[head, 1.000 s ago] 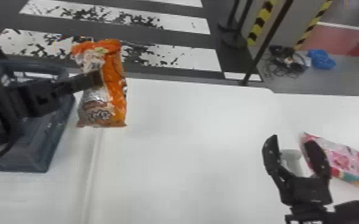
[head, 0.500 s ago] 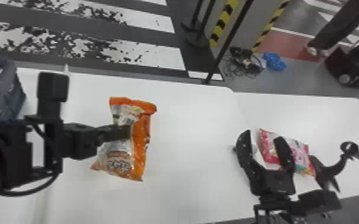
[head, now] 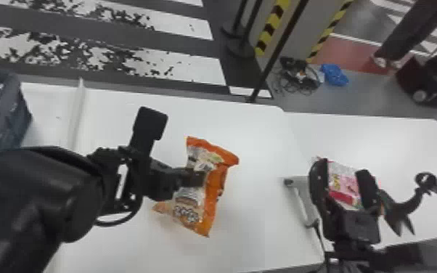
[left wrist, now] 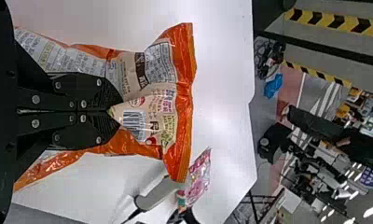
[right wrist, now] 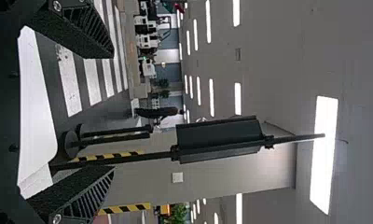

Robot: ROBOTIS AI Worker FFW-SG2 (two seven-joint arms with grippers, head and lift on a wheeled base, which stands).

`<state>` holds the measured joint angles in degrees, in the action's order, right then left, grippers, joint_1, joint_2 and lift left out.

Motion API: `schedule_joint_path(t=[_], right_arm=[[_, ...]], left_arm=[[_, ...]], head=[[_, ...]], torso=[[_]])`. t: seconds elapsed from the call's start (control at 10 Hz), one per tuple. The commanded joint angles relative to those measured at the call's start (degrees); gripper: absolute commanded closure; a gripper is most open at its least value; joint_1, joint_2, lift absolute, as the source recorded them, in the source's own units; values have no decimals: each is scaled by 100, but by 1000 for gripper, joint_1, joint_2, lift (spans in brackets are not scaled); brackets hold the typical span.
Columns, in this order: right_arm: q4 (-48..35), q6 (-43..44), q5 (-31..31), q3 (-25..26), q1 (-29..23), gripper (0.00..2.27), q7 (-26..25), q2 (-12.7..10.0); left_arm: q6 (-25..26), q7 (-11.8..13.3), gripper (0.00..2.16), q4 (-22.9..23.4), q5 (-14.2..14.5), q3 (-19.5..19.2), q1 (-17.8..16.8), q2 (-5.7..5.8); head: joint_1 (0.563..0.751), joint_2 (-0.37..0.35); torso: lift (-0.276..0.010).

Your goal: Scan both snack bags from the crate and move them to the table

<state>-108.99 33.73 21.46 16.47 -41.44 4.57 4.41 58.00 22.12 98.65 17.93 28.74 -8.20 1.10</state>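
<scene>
Head view: my left tool (head: 196, 178) pinches closed on one orange bag (head: 217, 181). My right tool (head: 342, 167) gapes empty near one pink bag (head: 344, 186).

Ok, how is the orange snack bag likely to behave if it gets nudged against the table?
Probably floppy: the orange snack bag is creased near the left gripper. Its glossy film may slip a little. It looks fairly light, held by just one narrow pinch.

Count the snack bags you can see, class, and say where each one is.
2: the orange bag is held in the left gripper, and the pink bag lies on the table beyond the right gripper. The crate, only partly seen, may hide more.
</scene>
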Motion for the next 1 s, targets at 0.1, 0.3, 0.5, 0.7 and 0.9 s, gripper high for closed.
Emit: schedule_joint_path(t=[0.1, 0.3, 0.5, 0.7, 0.9], right_arm=[[-8, 129, 148, 111, -22, 76, 9, -11], [-8, 129, 157, 102, -22, 76, 18, -2], [-8, 129, 174, 129, -14, 76, 26, 7], [0, 129, 192, 146, -5, 76, 26, 24], [9, 129, 192, 155, 4, 76, 35, 42]], left_arm=[[-389, 56, 2142, -689, -79, 519, -244, -125], [-811, 3, 1730, -1251, -211, 686, -341, -125], [-1128, 47, 97, -1594, -219, 694, -428, -125], [-1198, 3, 63, -1629, -255, 686, -508, -125], [-1198, 20, 66, -1462, -184, 510, -499, -125]], head=[[695, -350], [695, -350], [695, -350], [695, -350], [695, -350]], torso=[[-87], [-87], [-87], [-87], [-87]])
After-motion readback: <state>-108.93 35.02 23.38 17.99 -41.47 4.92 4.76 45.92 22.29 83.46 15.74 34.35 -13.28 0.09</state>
